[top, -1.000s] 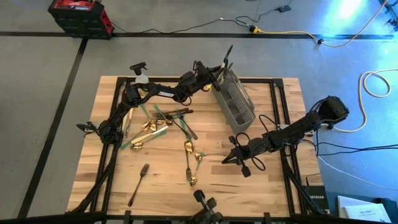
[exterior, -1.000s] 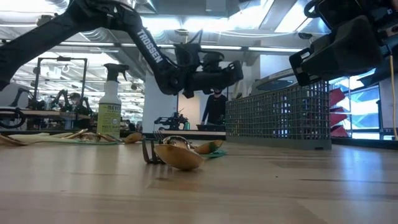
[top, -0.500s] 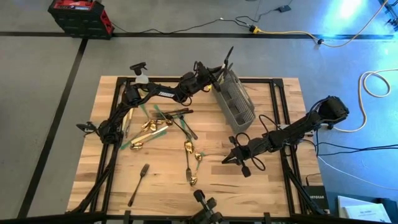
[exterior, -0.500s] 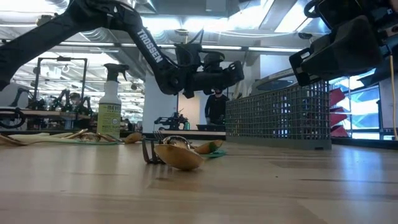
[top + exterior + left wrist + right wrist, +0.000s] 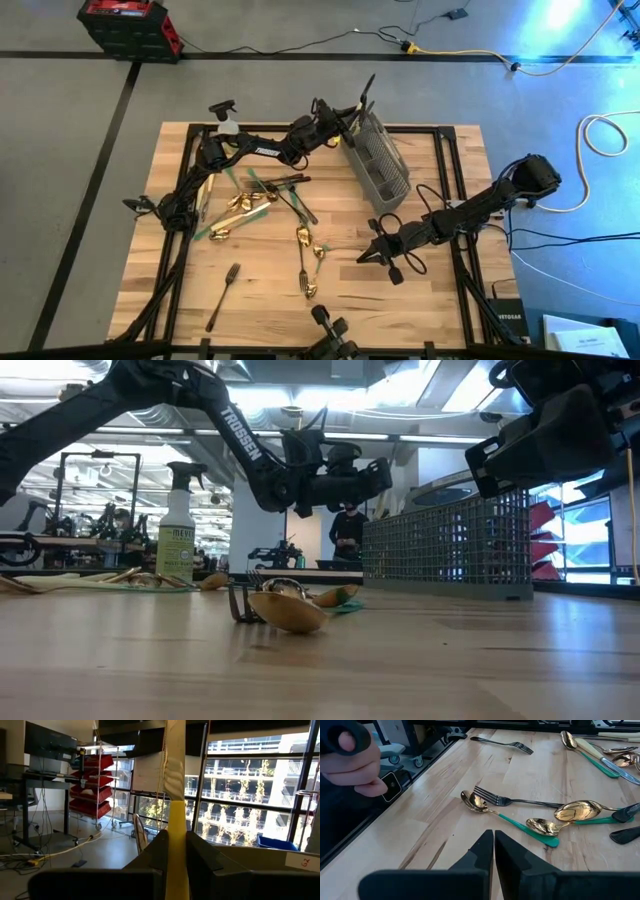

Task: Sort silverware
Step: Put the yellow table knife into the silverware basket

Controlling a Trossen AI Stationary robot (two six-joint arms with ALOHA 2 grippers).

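Filling the middle of the high view, a pale wood table [image 5: 280, 310] sits on grey floor, with the silverware [image 5: 262, 205] scattered left of centre and one dark fork [image 5: 224, 295] alone at lower left. At upper centre, the left gripper [image 5: 352, 122] is clenched on a yellow-handled utensil [image 5: 176, 825] just beside the grey mesh caddy [image 5: 378, 160]. The low view shows a spray bottle [image 5: 177, 523] and a person [image 5: 348, 532] in the room behind. Hovering at lower right, the right gripper [image 5: 366, 255] has its fingers pressed together, empty; bare boards lie around it.
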